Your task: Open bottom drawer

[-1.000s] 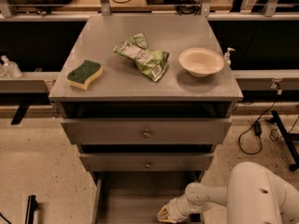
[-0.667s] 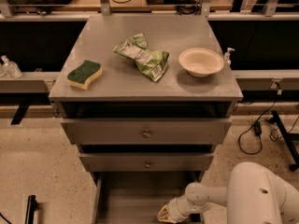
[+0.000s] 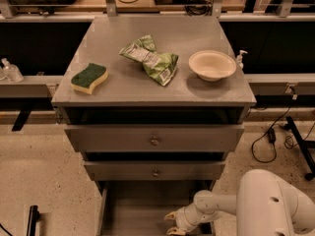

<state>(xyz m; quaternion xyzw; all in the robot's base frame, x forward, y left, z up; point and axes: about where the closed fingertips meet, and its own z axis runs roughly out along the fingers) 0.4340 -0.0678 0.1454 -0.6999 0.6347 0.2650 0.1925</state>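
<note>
Speckled floor flanked the cabinet; the bottom drawer looked pulled well out, so little remained. My gripper hung at bottom centre, jaws parted, empty.

A grey metal bench carries three things in a row. At the left lies a green-topped yellow sponge, in the middle a crumpled green snack bag, and at the right an upright beige bowl. Black cables trail over the speckled floor to the right. The gripper is low at the bench's foot.
</note>
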